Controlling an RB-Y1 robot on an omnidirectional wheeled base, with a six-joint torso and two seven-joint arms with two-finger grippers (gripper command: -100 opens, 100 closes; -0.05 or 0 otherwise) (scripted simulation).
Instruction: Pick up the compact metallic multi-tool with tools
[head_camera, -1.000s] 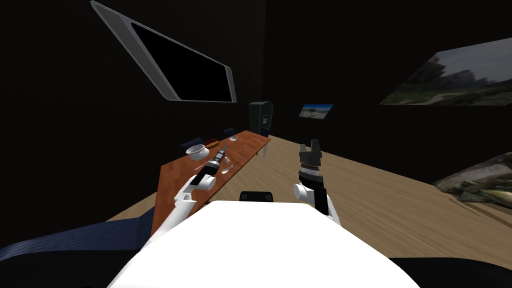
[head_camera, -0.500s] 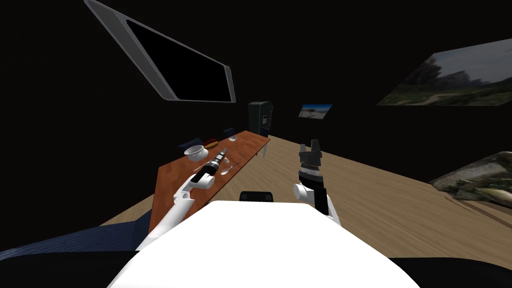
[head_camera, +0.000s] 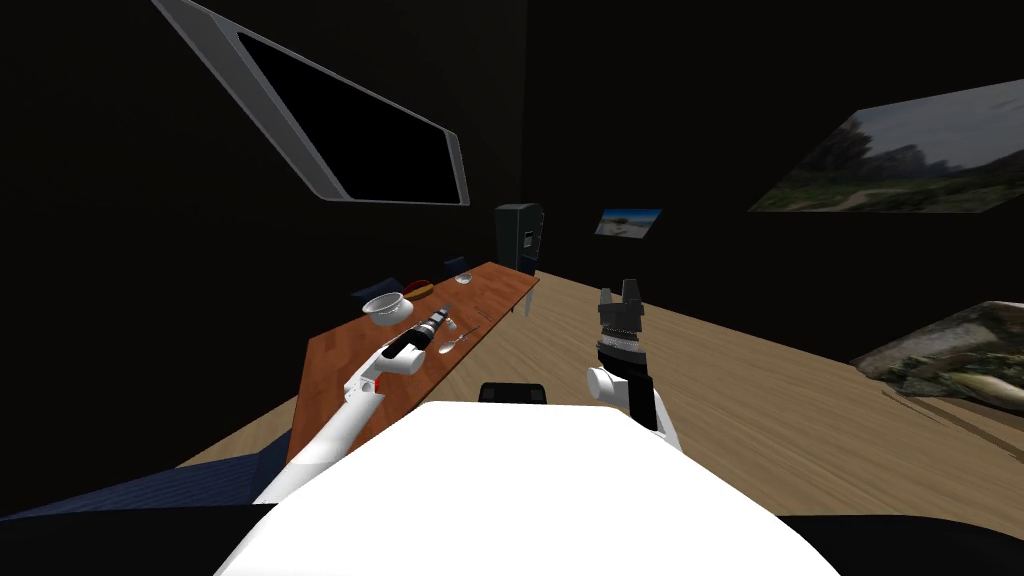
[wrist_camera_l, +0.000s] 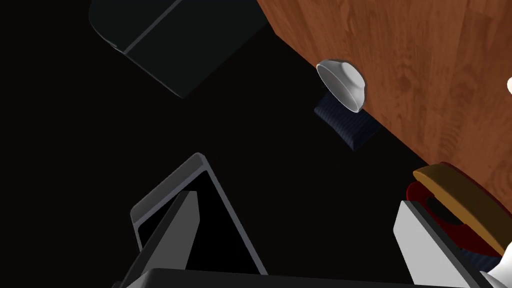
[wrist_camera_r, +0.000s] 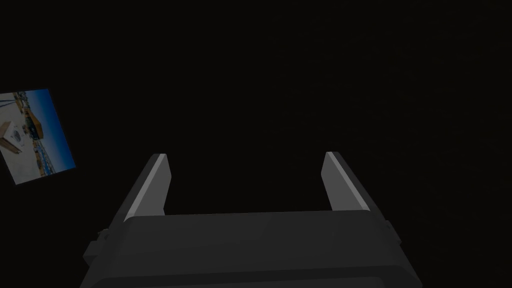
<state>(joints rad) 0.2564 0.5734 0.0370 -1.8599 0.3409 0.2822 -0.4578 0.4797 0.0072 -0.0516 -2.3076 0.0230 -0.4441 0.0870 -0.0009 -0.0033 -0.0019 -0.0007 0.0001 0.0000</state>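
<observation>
In the head view a long reddish-brown wooden surface (head_camera: 335, 360) runs away on the left, and the left gripper (head_camera: 446, 313) hangs over its middle. The multi-tool (head_camera: 452, 344), a small pale metallic thing, lies just beside that gripper, close to the long edge that borders the floor (head_camera: 760, 400). A white bowl (head_camera: 385, 306) sits at the opposite long edge, a red and yellow thing (head_camera: 418, 290) just beyond it, and a small bowl (head_camera: 465, 278) near the far end. The right gripper (head_camera: 620, 290) is held up over the floor, well apart from the surface. In the left wrist view the left gripper (wrist_camera_l: 298, 197) has its jaws spread wide with nothing between them; the small bowl (wrist_camera_l: 342, 85) stands at the surface's (wrist_camera_l: 440, 60) edge with a dark blue seat (wrist_camera_l: 350, 127) just past it, and the red and yellow thing (wrist_camera_l: 460, 195) is beside one jaw. In the right wrist view the right gripper (wrist_camera_r: 245, 155) shows its jaws wide apart and empty.
</observation>
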